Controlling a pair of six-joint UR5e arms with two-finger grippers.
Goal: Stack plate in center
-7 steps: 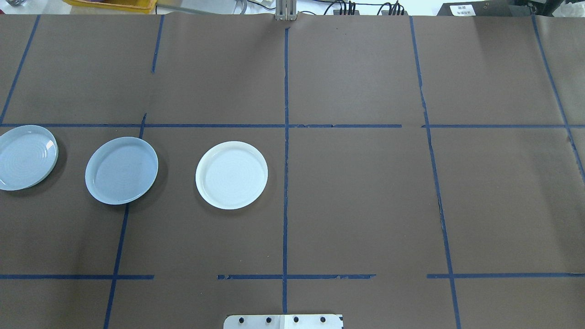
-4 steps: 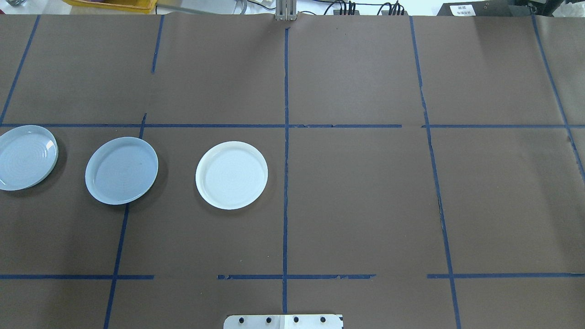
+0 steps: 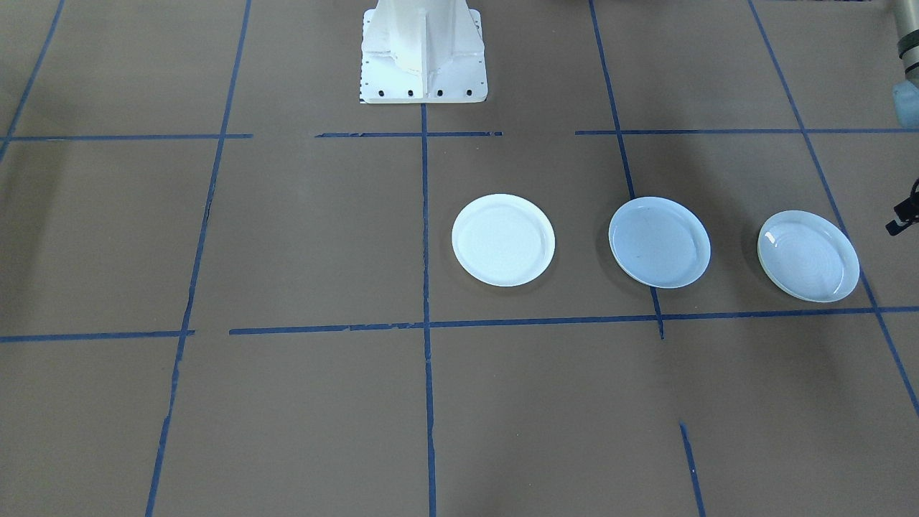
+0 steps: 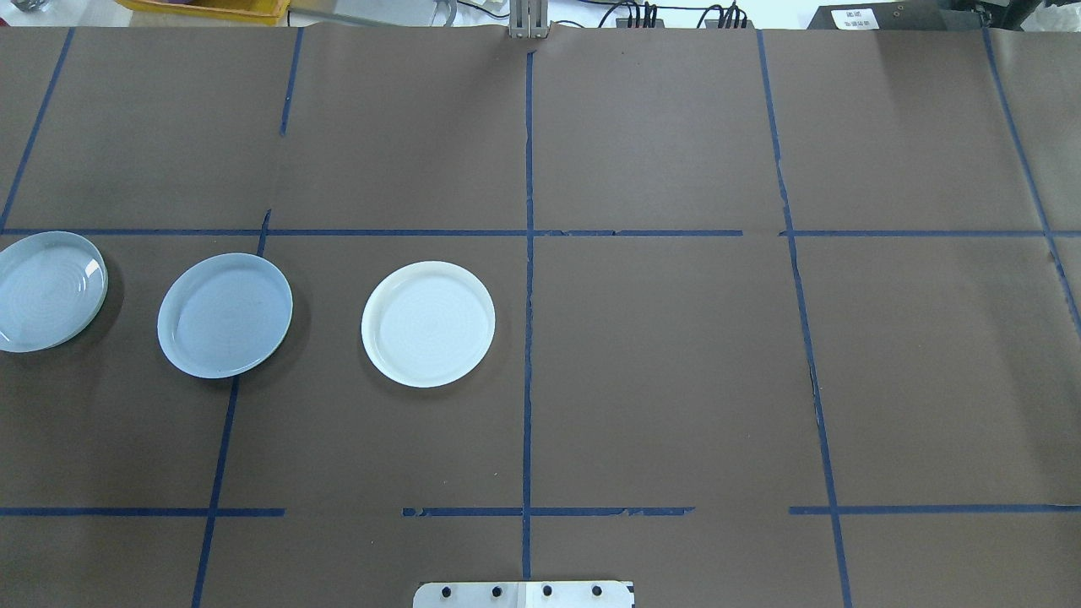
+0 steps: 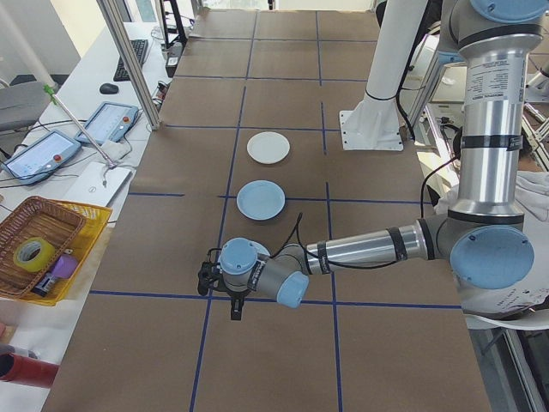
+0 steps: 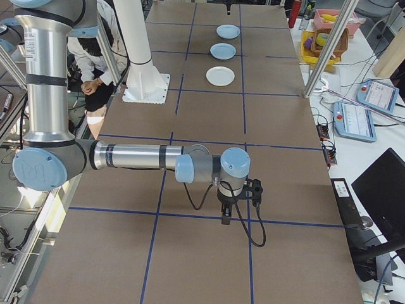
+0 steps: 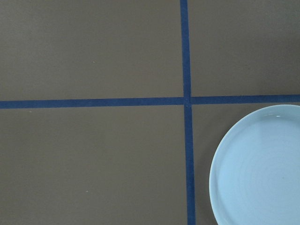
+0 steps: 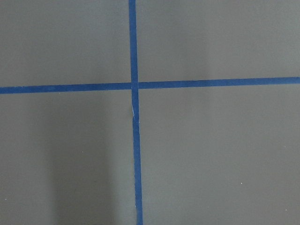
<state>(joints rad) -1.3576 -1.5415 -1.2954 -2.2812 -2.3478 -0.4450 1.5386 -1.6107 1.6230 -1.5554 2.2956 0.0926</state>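
Observation:
Three plates lie in a row on the brown table. The center one is the smooth pale blue plate (image 4: pixel 225 315) (image 3: pixel 659 242). A bright white plate (image 4: pixel 428 323) (image 3: pixel 503 240) lies towards the table's middle, and a pale ringed plate (image 4: pixel 46 291) (image 3: pixel 808 255) sits at the robot's far left. My left gripper (image 5: pixel 235 311) hangs over the table just beyond the ringed plate (image 7: pixel 262 168), whose rim fills the left wrist view's lower right corner. My right gripper (image 6: pixel 226 218) hangs over bare table at the opposite end. I cannot tell whether either is open or shut.
The white robot pedestal (image 3: pixel 423 50) stands at the table's near-robot edge. Blue tape lines (image 4: pixel 528 253) mark a grid. Off the table are a yellow tray with a basket (image 5: pixel 43 249), tablets (image 6: pixel 354 117) and a seated person (image 6: pixel 95 63).

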